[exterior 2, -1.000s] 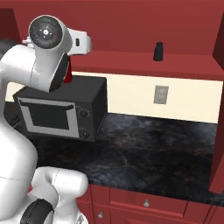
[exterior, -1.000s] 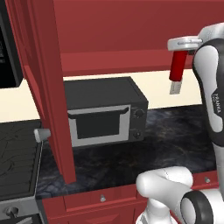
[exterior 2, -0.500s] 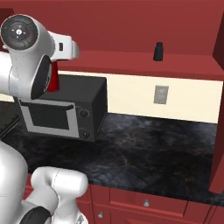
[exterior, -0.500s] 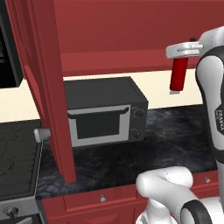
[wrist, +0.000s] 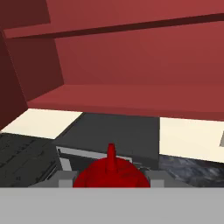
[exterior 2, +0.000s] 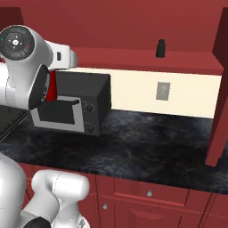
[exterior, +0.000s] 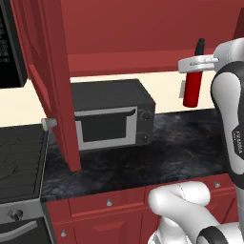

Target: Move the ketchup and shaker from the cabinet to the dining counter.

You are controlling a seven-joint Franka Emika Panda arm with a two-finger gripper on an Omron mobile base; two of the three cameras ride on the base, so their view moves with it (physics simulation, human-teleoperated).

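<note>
My gripper (exterior: 194, 66) is shut on the ketchup (exterior: 191, 91), a slim red squeeze bottle hanging upright in the air in front of the cabinet shelf (exterior: 124, 62). In the hand view the ketchup (wrist: 111, 174) shows as a red dome with its nozzle up, between my fingertips (wrist: 65, 178). From the right my arm hides most of the ketchup (exterior 2: 53, 87). The shaker (exterior 2: 160, 48), a small dark cylinder, stands on the cabinet shelf (exterior 2: 133, 59) to the right. The dining counter is out of view.
A grey microwave (exterior: 112, 119) sits on the black marbled counter (exterior: 186, 147) under the cabinet. Open cabinet doors stand at the left (exterior: 52, 86) and right (exterior 2: 220, 89). A stove (exterior: 19, 157) lies far left. Red drawers (exterior 2: 149, 193) run below.
My gripper has carried the ketchup slightly lower and away from the shelf, and the arm has swung left in the right base view. The shaker has not moved.
</note>
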